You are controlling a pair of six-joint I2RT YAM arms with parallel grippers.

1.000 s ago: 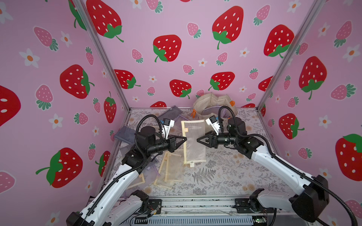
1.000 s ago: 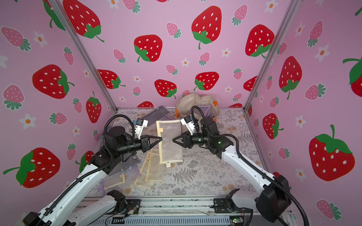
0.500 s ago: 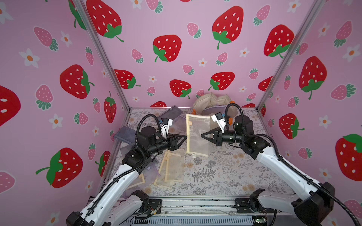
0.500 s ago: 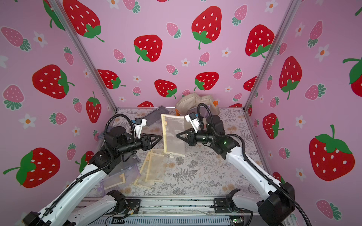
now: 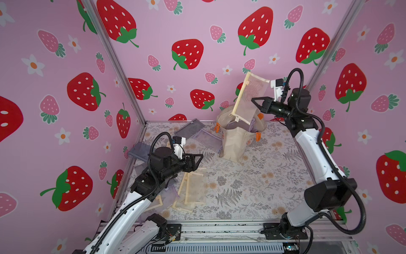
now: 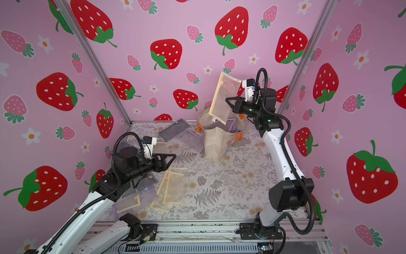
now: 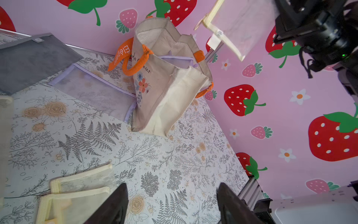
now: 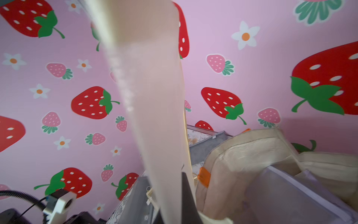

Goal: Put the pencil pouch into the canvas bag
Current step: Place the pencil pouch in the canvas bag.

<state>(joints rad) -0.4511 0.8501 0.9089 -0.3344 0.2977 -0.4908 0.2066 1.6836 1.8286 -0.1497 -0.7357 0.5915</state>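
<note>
The pouch [image 5: 248, 99], pinched in the right gripper [image 5: 256, 103] and raised near the bag [image 5: 235, 140], should be lowered corner-first into its mouth; the left gripper [image 5: 198, 159] is seen open and empty.

Grey pouch [image 5: 190, 128] and lilac pouch [image 5: 208, 138] side by side on floral mat [image 5: 263, 176], cream pouches [image 5: 194, 187] apart, strawberry-print walls [image 5: 197, 26]

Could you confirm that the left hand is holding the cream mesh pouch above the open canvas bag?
Not quite: it is the right hand that is holding the cream mesh pouch above the open canvas bag, as both top views show.
</note>
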